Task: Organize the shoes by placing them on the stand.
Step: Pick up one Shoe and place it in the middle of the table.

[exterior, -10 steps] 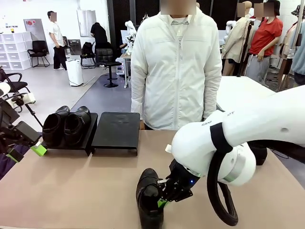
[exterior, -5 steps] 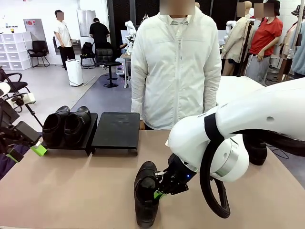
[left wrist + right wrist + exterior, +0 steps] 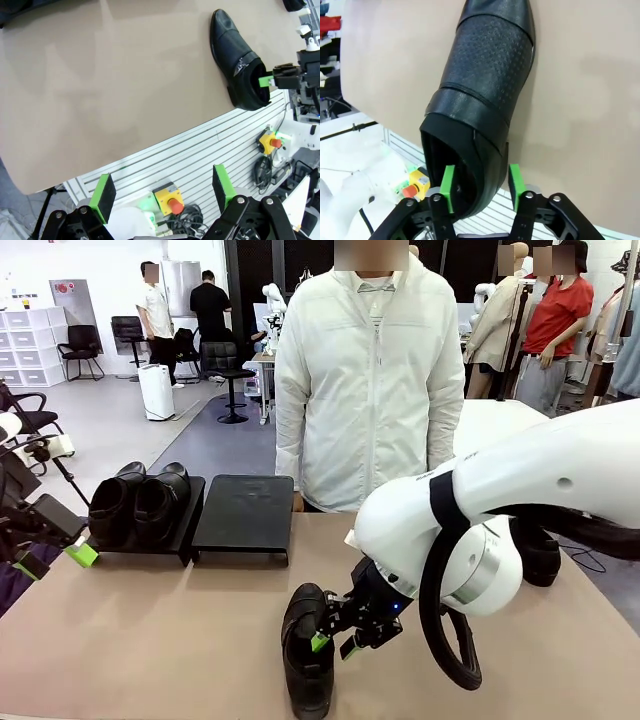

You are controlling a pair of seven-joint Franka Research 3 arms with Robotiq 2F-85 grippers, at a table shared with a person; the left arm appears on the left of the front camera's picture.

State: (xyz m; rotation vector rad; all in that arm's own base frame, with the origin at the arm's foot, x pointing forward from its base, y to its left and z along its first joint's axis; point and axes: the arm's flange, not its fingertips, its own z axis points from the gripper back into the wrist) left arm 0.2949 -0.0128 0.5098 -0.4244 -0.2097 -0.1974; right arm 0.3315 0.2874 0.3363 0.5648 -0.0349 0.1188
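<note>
Tan tabletop (image 3: 150, 640); right pincer (image 3: 331, 647) part-open astride shoe (image 3: 303, 665) collar

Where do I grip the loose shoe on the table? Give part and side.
Pinch the heel collar of the shoe, one finger inside the opening, one outside, from above on the robot's side: it stands on its sole, opening up, heel nearest the right gripper.

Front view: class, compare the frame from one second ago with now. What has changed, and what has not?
The right gripper has nudged the shoe slightly toward picture left on the table, then opened its jaws, letting go of the heel; its pads still straddle it. The left gripper stays open, and the two shoes stay on the stand.
</note>
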